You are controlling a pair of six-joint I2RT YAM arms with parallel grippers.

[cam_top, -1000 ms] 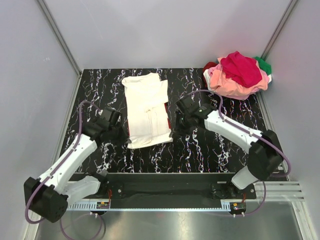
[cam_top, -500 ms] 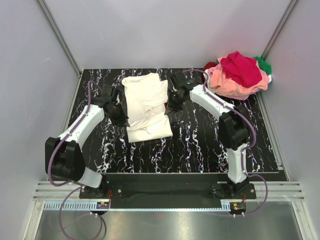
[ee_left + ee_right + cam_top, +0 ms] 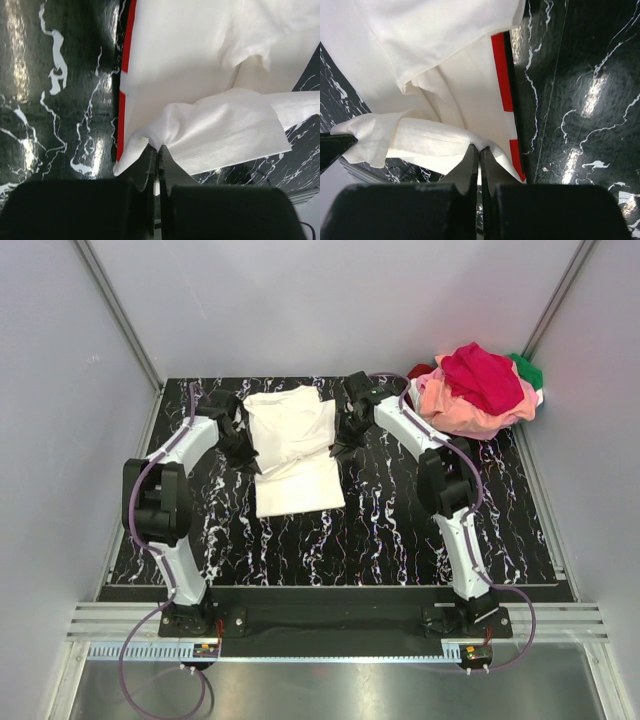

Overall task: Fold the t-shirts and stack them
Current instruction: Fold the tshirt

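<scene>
Pinching the soft white cloth t-shirt (image 3: pixel 295 490) by a thin fold of hem on each side, your left gripper (image 3: pixel 156 150) and right gripper (image 3: pixel 480 150) are both clamped on it. It lies on the black marbled table (image 3: pixel 400 530), centred toward the far edge. Uneven travel could skew the fold; a slipped hem would drop crumpled.

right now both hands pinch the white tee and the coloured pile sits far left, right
No: the top external view shows the coloured pile far right. The left hand and right hand do pinch the white tee.
</scene>
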